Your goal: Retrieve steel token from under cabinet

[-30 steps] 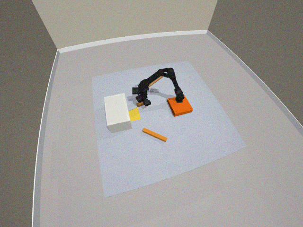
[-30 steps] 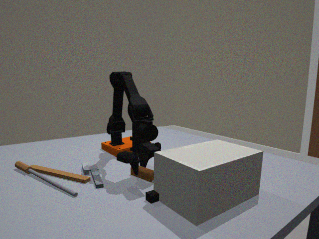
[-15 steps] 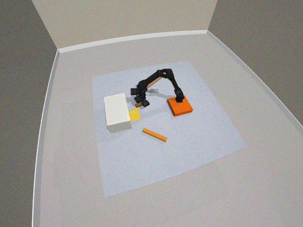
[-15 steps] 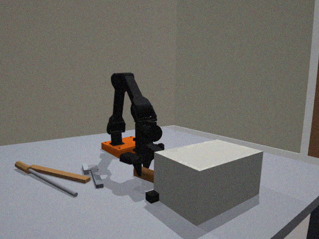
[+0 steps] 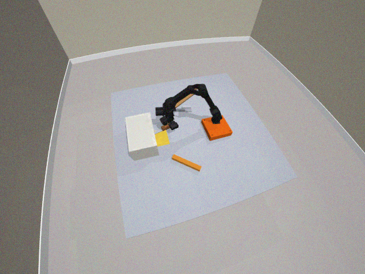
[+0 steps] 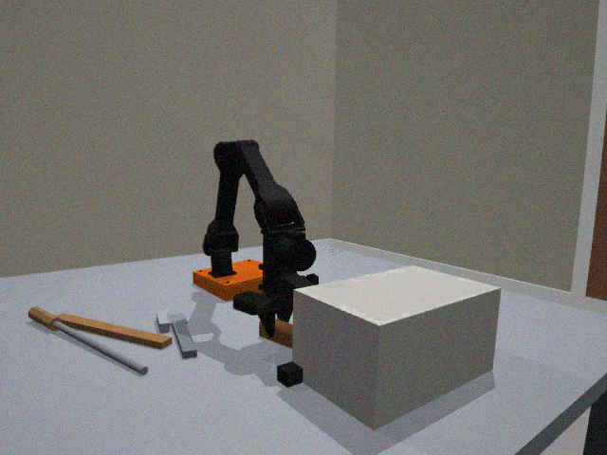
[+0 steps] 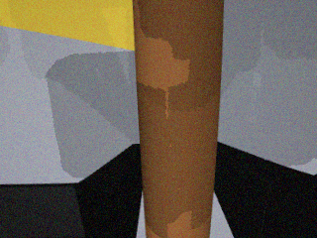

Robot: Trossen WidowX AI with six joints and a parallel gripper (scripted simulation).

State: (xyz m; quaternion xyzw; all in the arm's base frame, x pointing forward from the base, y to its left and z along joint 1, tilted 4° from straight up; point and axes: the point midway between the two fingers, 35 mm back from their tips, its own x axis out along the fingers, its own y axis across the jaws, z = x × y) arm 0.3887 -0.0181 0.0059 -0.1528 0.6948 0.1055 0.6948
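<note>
My gripper [image 5: 169,123] [image 6: 278,327] [image 7: 173,151] is shut on the brown wooden handle [image 5: 164,127] [image 6: 275,333] [image 7: 178,119] of a thin-rod tool, low over the table in front of the white cabinet [image 5: 141,131] [image 6: 392,357]. In the top view a short piece of the thin rod shows between handle and cabinet; its far end is hidden. The yellow marked area [image 5: 162,138] [image 7: 64,20] lies against the cabinet's front, beside the handle. The steel token and the vent slots are not visible in any view.
An orange bar [image 5: 186,162] lies to one side of the marked area. On the other side lie a wooden bar [image 6: 118,333], a grey rod [image 6: 102,348] with a wooden handle, and a grey angled piece [image 6: 184,340]. A small black cube [image 6: 289,373] is near the cabinet's front corner.
</note>
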